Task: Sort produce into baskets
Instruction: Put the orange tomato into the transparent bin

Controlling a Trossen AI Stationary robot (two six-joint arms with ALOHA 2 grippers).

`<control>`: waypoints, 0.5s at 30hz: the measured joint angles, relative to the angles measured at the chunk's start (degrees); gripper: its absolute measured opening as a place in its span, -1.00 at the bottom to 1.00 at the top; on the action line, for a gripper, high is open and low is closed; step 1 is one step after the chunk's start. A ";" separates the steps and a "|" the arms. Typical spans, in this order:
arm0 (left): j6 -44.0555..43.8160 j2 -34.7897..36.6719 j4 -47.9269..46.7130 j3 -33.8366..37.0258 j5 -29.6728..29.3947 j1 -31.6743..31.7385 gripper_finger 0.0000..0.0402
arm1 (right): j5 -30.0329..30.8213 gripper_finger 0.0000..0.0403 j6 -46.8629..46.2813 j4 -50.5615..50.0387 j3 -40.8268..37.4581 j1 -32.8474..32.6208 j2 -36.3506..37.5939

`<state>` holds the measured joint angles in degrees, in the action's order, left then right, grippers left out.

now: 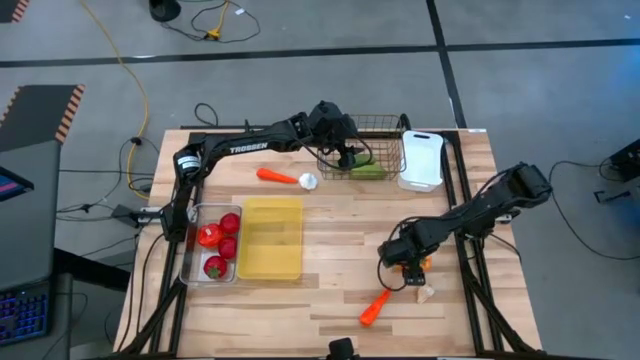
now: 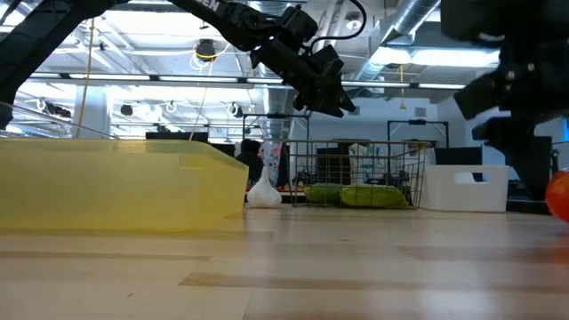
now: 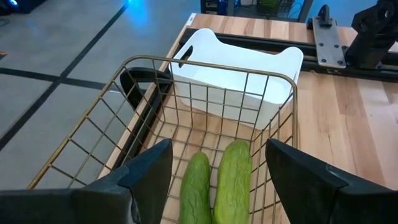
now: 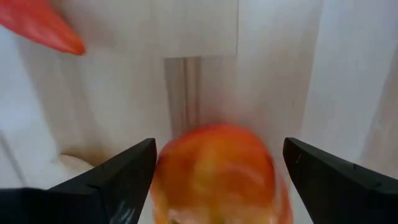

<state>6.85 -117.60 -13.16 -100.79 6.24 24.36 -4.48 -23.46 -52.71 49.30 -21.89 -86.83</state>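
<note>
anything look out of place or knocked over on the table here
Nothing stands out. Two cucumbers lie side by side in the wire basket under the open left gripper; tomatoes sit in the clear bin. The open right gripper straddles an orange pepper, with carrots unsorted.

A translucent yellow rectangular tray (image 2: 116, 187) sits at 9 o'clock on the pale wooden surface (image 2: 284, 271). Toward 12 o'clock stands a dark wire mesh basket (image 2: 356, 173) holding green cucumbers (image 2: 360, 195), with a white plastic tray (image 2: 467, 187) beside it. The left gripper (image 2: 316, 76) hangs above the basket at 12 o'clock.
</note>
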 joint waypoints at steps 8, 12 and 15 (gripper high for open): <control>0.00 0.00 0.00 0.00 0.00 0.00 0.22 | -0.05 0.87 -0.01 -5.96 0.04 0.02 -5.57; 0.00 0.00 0.01 0.00 0.02 0.00 0.22 | -0.16 0.84 0.00 -8.23 0.04 0.00 -7.32; 0.00 0.00 0.00 0.00 0.00 0.00 0.22 | -0.18 0.79 0.00 -9.25 0.04 0.01 -8.14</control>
<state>6.85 -117.60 -13.16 -100.79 6.24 24.36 -4.67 -23.46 -61.97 49.34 -21.88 -94.96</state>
